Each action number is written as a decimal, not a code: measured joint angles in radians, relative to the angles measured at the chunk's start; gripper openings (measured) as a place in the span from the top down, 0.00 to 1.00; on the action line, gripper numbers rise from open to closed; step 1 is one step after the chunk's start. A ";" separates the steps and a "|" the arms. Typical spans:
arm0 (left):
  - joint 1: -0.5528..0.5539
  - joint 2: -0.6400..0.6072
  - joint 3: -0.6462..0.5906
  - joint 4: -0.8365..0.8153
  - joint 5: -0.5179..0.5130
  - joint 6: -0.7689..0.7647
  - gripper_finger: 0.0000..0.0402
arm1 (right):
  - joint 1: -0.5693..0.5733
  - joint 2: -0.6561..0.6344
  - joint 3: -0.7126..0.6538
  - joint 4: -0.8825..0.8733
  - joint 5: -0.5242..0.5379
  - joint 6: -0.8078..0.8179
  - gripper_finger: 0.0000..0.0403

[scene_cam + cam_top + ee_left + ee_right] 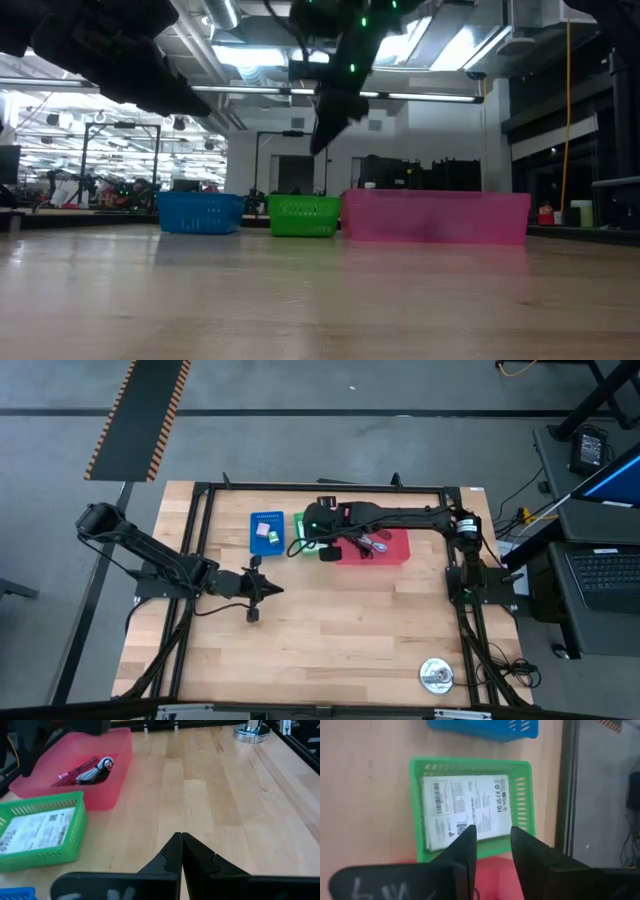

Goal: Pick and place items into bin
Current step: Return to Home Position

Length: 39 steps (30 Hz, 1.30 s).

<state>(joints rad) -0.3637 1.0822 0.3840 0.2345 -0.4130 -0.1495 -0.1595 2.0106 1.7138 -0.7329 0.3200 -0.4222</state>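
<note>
Upper centre in the high view, the right hand (pixel 492 834) hangs over the green bin (pixel 470 766), part-open, empty; the left hand (pixel 181 837), left of centre, is closed, empty.

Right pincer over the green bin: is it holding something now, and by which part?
Nothing is held. The right pincer is open and empty above the green bin, where the white box lies. The left pincer is shut on nothing.
</note>
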 joint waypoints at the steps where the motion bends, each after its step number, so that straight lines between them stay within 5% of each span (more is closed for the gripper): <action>1: 0.000 -0.006 0.000 -0.002 0.000 0.012 0.99 | 0.005 0.000 0.031 -0.038 0.000 0.012 0.76; 9: 0.000 -0.147 0.000 -0.068 -0.003 0.084 0.99 | 0.082 -0.013 0.130 -0.153 0.007 0.099 0.98; 15: -0.011 -0.336 0.000 -0.249 -0.007 0.060 0.99 | 0.155 -0.076 0.030 -0.126 0.106 0.181 1.00; 23: -0.056 -0.521 0.000 -0.400 -0.125 0.080 0.99 | 0.234 -0.276 -0.357 0.248 0.085 0.239 1.00; 33: -0.066 -0.652 -0.216 -0.238 -0.141 0.138 0.99 | 0.244 -0.539 -0.946 1.015 -0.030 0.264 1.00; 39: -0.064 -0.794 -0.248 -0.224 -0.099 0.247 0.99 | 0.242 -0.662 -1.073 1.089 -0.030 0.288 1.00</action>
<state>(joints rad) -0.4281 0.2883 0.1360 0.0106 -0.5122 0.0971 0.0830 1.3481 0.6410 0.3556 0.2898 -0.1340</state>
